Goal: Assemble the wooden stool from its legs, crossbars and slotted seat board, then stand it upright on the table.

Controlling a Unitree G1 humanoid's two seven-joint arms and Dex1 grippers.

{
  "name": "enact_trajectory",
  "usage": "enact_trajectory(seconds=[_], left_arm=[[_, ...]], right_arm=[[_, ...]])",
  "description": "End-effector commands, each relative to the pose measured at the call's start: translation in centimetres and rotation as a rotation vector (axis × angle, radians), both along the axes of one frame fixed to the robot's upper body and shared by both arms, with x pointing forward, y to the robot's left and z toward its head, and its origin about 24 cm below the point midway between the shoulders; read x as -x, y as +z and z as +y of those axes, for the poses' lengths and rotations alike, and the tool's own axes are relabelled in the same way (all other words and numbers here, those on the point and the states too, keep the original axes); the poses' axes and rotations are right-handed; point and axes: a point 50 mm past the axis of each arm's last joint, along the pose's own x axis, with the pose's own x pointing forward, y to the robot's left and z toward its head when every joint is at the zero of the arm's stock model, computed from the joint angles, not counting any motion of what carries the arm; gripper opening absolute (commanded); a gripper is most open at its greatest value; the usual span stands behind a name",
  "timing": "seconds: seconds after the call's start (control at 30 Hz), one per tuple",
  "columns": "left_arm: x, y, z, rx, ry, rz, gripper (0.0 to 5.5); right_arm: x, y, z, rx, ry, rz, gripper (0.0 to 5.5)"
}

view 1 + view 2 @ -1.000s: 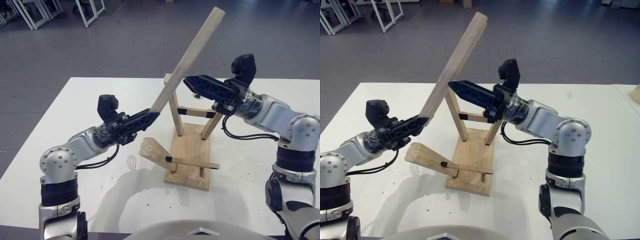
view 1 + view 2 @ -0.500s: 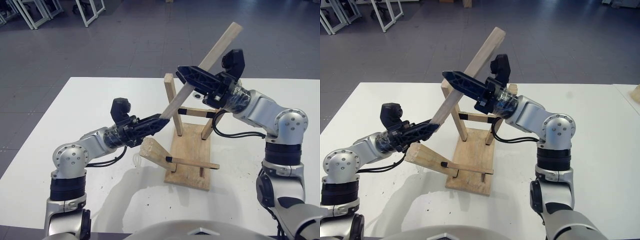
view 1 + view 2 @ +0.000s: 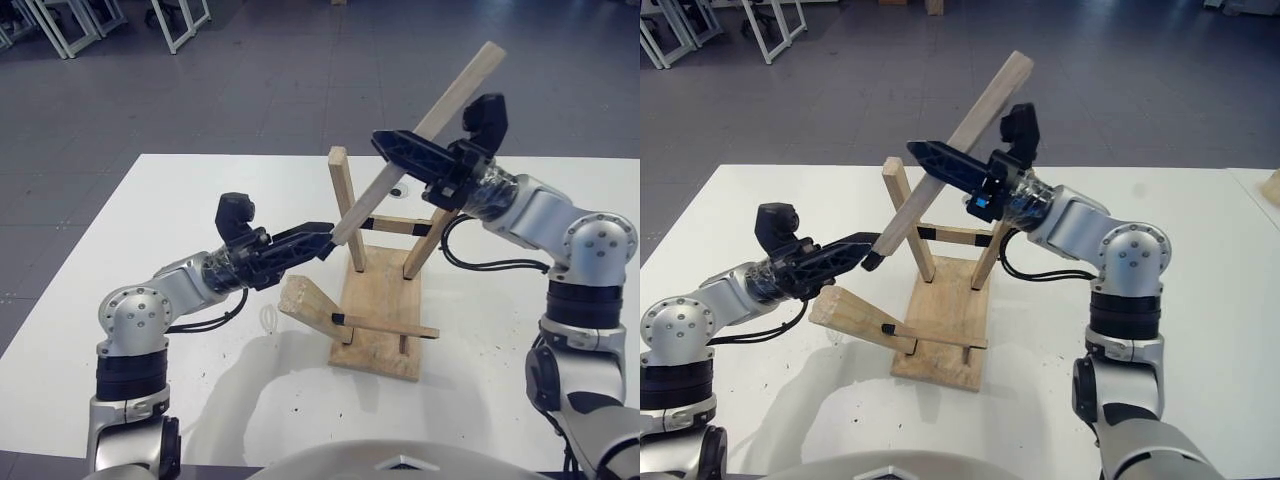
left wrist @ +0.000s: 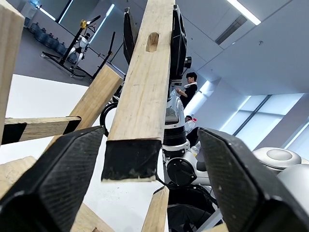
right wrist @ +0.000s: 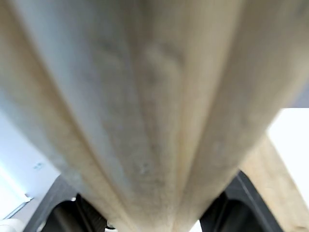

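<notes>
Two legs (image 3: 346, 215) are fitted on the seat board (image 3: 380, 300) at 12 o'clock; a loose leg (image 3: 460, 92) is clamped by the right gripper (image 3: 393, 150), the left gripper (image 3: 322, 238) spread wide.

Right up close we have the wooden leg (image 5: 154, 111), a broad pale length of timber, its grain soft and blurred, one face greyish and the other a warmer tan. Down at either side of it we catch the dark fingers (image 5: 65, 212) of the right gripper (image 5: 149, 215), snug against the wood on both flanks. Past the leg's edge we glimpse a second wooden piece (image 5: 275, 181) slanting away, with a white surface (image 5: 292, 128) just beside it.
</notes>
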Motion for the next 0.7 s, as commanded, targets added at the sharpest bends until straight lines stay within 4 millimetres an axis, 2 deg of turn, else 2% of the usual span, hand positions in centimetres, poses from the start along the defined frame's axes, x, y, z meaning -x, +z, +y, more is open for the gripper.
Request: enact_trajectory(seconds=[0.03, 0.13, 0.23, 0.33, 0.4, 0.53, 0.7], left_arm=[[0.2, 0.2, 1.4, 0.0, 0.084, 0.003, 4.17], [0.6, 0.1, 2.1, 0.009, 0.144, 0.01, 4.7], [1.0, -0.4, 2.5, -0.02, 0.215, 0.017, 5.19], [1.3, -0.7, 3.0, -0.034, 0.254, 0.018, 5.29], [1.5, -0.9, 3.3, -0.033, 0.276, 0.02, 5.29], [1.2, -1.4, 3.2, -0.047, 0.302, 0.035, 5.29], [1.3, -1.6, 3.1, -0.058, 0.293, 0.056, 5.29]], right_arm=[[1.8, 0.8, -3.3, 0.103, -0.055, -0.086, 2.04], [3.9, 0.0, -5.5, 0.217, -0.091, -0.106, 2.04], [6.0, -2.3, -7.2, 0.358, -0.119, -0.138, 2.04], [7.1, -4.6, -8.5, 0.429, -0.176, -0.222, 2.04], [7.7, -7.2, -9.6, 0.437, -0.162, -0.241, 2.04], [9.5, -10.7, -10.3, 0.403, -0.058, -0.399, 2.04], [10.2, -11.2, -9.7, 0.334, -0.008, -0.571, 2.04]])
